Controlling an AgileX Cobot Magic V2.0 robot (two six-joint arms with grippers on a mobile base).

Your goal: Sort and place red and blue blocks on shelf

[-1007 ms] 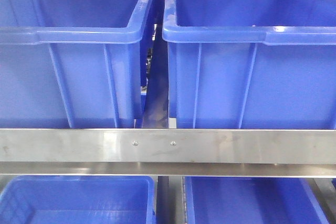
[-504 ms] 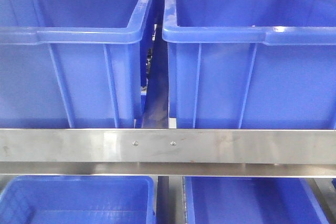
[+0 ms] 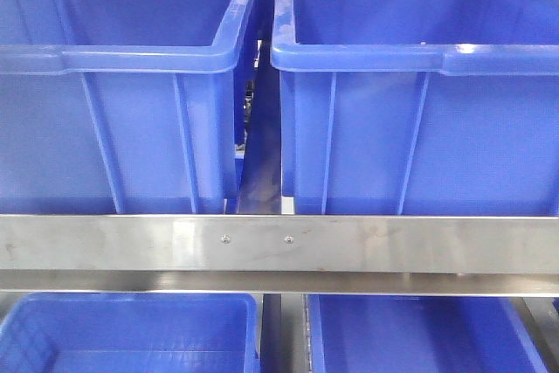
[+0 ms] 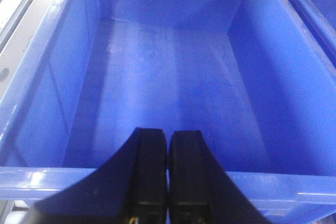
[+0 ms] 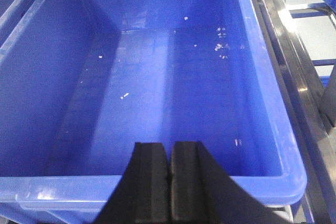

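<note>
The red and blue blocks are out of view in every frame. The shelf's brushed steel front rail [image 3: 279, 245] with two small screws runs across the front view, with big blue bins above and below it. My left gripper [image 4: 168, 132] is shut with nothing in it, hanging over the near rim of an empty blue bin [image 4: 31, 129]. My right gripper [image 5: 169, 144] is also shut and empty, over the near rim of another blue bin [image 5: 273, 145] whose floor holds only small white specks. Neither gripper shows in the front view.
Two large blue bins [image 3: 113, 58] [image 3: 419, 58] stand side by side on the upper tier, a narrow gap [image 3: 260, 155] between them. Two more bins [image 3: 131, 338] [image 3: 419, 338] sit under the rail. Steel rack framing [image 5: 294, 51] runs along the right bin's right side.
</note>
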